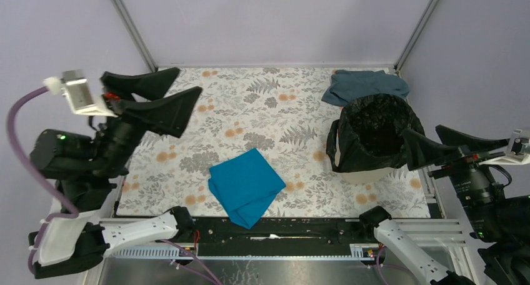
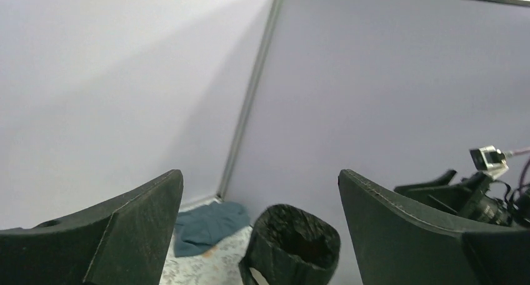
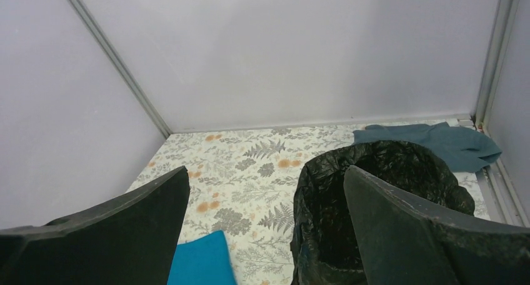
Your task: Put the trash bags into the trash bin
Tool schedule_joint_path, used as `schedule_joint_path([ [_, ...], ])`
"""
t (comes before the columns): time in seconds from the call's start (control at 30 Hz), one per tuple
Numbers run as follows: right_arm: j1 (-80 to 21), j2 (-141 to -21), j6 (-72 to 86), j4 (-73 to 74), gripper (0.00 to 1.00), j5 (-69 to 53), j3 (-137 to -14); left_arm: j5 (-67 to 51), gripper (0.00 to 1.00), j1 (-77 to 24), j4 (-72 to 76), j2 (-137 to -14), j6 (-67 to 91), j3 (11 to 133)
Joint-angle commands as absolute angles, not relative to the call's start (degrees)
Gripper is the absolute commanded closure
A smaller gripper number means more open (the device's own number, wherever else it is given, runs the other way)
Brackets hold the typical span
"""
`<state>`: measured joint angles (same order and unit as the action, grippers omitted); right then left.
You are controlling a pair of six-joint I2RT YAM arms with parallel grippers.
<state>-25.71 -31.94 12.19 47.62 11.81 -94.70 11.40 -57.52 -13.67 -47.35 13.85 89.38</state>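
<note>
— Nearest?
— Bright blue cloth [image 1: 245, 185], soft, folded into a rough square. Lies flat on the floral-print counter [image 1: 250, 110].
— Hands?
— Left hand [image 1: 187, 82] up over the counter's left side, matte black wedge fingers spread wide, holding nothing. Right hand [image 1: 422, 134] likewise apart and empty, at the bin's right rim.
— Bag?
— Thin, shiny, crinkled black trash bag [image 1: 375, 125]. Lines the round trash bin [image 1: 369, 174], folds over the rim; smooth cream plastic at the base.
— Farthest?
— Rumpled grey-blue cloth [image 1: 362, 85], far right corner, just behind the bin.
</note>
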Motion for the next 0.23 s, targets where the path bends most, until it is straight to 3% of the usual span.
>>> schedule_joint_path([
  [0.0, -25.7, -35.0, 12.1, 45.6, 0.0, 14.8, -95.2, 18.8, 0.01, -57.6, -21.7, -47.0, 8.6, 89.5],
  [0.2, -25.6, -35.7, 12.3, 45.5, 0.0, 17.3, -93.2, 20.6, 0.01, -57.6, -22.8, -45.0, 7.9, 90.1],
])
